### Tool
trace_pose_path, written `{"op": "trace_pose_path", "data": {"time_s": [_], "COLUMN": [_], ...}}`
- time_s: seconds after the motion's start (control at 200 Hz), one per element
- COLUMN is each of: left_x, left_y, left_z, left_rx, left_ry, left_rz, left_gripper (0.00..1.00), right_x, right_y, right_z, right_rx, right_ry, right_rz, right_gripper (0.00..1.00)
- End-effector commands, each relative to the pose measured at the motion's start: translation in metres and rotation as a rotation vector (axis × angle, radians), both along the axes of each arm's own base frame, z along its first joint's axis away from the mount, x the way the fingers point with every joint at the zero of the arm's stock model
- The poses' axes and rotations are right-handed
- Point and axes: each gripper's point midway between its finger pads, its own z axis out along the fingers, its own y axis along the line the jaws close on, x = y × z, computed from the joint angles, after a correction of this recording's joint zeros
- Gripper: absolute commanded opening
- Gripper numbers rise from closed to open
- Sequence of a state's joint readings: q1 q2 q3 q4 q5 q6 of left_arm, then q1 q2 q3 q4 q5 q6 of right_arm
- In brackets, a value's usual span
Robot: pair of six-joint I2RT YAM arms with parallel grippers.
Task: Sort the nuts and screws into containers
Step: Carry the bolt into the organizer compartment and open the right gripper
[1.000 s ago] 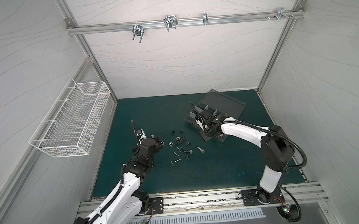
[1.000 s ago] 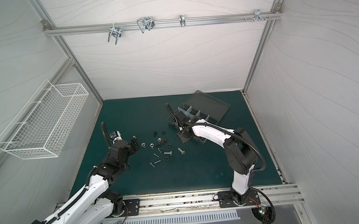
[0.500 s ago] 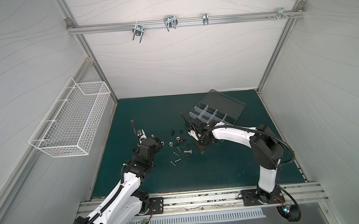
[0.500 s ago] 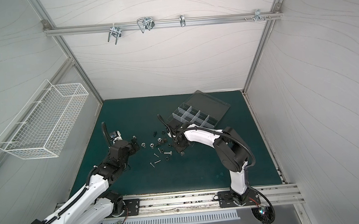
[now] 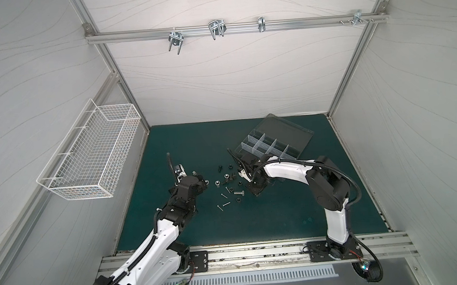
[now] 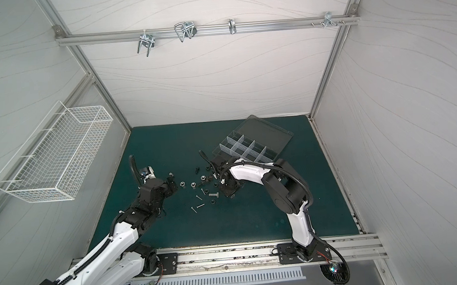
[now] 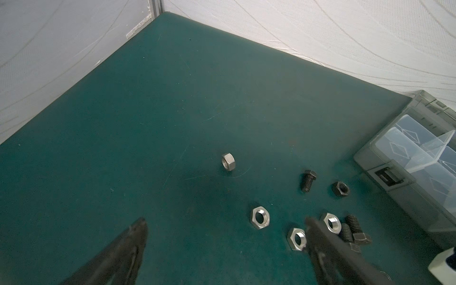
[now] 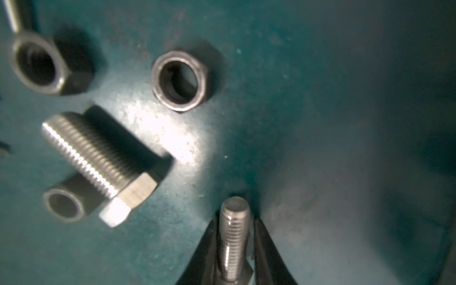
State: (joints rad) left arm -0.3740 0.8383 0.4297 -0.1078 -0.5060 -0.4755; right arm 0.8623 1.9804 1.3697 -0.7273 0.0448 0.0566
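Observation:
Screws and nuts lie scattered mid-mat between the arms. My right gripper (image 8: 234, 219) is down on the mat at the pile's right edge (image 5: 255, 189), shut on a silver screw (image 8: 234, 237) whose threaded tip pokes out past the fingers. Beside it lie a thick silver bolt (image 8: 98, 160) and black nuts (image 8: 180, 79). My left gripper (image 7: 224, 222) hovers open at the pile's left edge (image 5: 201, 181), holding nothing. Ahead of it lie silver nuts (image 7: 260, 217) and a black screw (image 7: 308, 181). The containers (image 5: 274, 145) stand behind the pile, lid open.
A white wire basket (image 5: 90, 155) hangs on the left wall. Thin silver screws (image 5: 225, 204) lie on the near side of the pile. One silver nut (image 7: 228, 161) sits apart, farther out. White walls enclose the green mat (image 5: 282, 213).
My right gripper has come from the box down to the pile's right edge and closed around a silver screw. The left arm has stayed still and open.

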Motion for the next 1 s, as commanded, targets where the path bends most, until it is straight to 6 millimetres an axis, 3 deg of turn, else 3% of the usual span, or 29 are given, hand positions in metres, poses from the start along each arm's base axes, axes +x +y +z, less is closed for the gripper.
{"op": "trace_pose_path", "data": {"time_s": [0.0, 0.18, 0.43, 0.56, 0.77, 0.995], "left_x": [0.004, 0.003, 0.002, 0.002, 0.002, 0.003], "left_y": [0.003, 0.004, 0.005, 0.004, 0.004, 0.003], "left_z": [0.018, 0.019, 0.019, 0.019, 0.018, 0.018], "left_rx": [-0.014, -0.014, -0.017, -0.018, -0.018, -0.023], "left_ry": [-0.054, -0.059, -0.062, -0.062, -0.059, -0.059], "left_rz": [0.031, 0.035, 0.036, 0.034, 0.031, 0.029], "left_gripper": [1.0, 1.0, 1.0, 1.0, 1.0, 1.0], "right_x": [-0.005, 0.006, 0.039, 0.059, 0.086, 0.107], "right_y": [0.003, -0.003, -0.022, -0.043, -0.086, -0.103], "right_z": [-0.001, 0.017, 0.067, 0.088, 0.094, 0.085], "right_rx": [-0.015, -0.017, 0.025, 0.022, 0.006, -0.014], "right_ry": [0.022, -0.042, -0.163, -0.234, -0.247, -0.26], "right_rz": [0.016, 0.0, -0.066, -0.125, -0.281, -0.333], "right_gripper": [0.15, 0.0, 0.0, 0.0, 0.0, 0.0]}}
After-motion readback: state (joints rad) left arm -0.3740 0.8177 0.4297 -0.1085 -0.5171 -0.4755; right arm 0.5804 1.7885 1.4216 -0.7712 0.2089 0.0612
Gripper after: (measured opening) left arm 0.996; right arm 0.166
